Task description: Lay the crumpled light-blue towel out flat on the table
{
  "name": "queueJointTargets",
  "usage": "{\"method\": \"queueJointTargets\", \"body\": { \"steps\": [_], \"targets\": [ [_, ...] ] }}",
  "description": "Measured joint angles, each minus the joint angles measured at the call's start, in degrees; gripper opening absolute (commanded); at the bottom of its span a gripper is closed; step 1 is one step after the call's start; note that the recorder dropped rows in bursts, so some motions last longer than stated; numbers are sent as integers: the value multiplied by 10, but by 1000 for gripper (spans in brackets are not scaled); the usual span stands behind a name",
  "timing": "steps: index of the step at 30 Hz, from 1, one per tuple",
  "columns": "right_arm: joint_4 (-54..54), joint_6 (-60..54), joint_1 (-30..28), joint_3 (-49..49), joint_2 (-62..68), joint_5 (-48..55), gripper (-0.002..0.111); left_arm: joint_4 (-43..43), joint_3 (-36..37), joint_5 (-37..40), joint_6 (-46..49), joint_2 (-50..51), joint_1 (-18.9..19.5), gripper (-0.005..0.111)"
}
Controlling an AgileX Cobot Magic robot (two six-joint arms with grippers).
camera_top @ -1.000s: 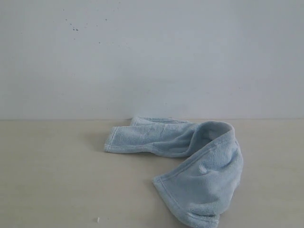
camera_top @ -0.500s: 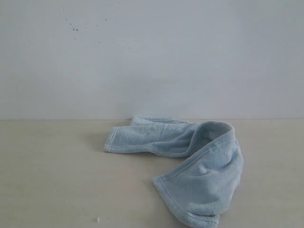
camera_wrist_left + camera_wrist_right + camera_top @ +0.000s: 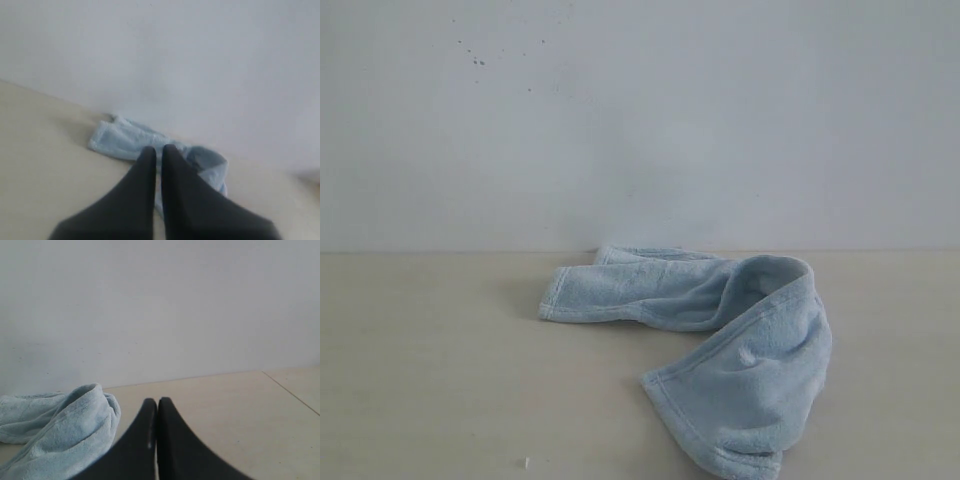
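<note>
The light-blue towel lies crumpled in a bent, folded strip on the cream table, one end near the back wall, the other toward the front edge. Neither gripper shows in the exterior view. Seen from the left wrist, my left gripper is shut and empty, held above the table short of the towel. My right gripper is also shut and empty, with the towel lying off to one side of it.
A pale grey wall rises right behind the towel. A small white speck lies on the table near the front. A seam line crosses the table in the right wrist view.
</note>
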Motion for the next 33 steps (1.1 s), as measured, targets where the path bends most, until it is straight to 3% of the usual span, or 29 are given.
{"method": "queueJointTargets", "body": {
  "steps": [4,6,11,19,24,33],
  "targets": [
    [0,0,0,0,0,0,0,-178,-53,53,231,183,0,4],
    [0,0,0,0,0,0,0,-210,-66,53,289,258,0,4],
    [0,0,0,0,0,0,0,-253,-71,49,362,330,0,4],
    [5,14,0,0,0,-6,0,-273,-72,49,393,343,0,4],
    [42,141,0,0,0,-78,0,-273,-72,49,394,343,0,4],
    [42,273,0,-1,0,-219,0,-273,-72,46,395,343,0,4]
  ]
}}
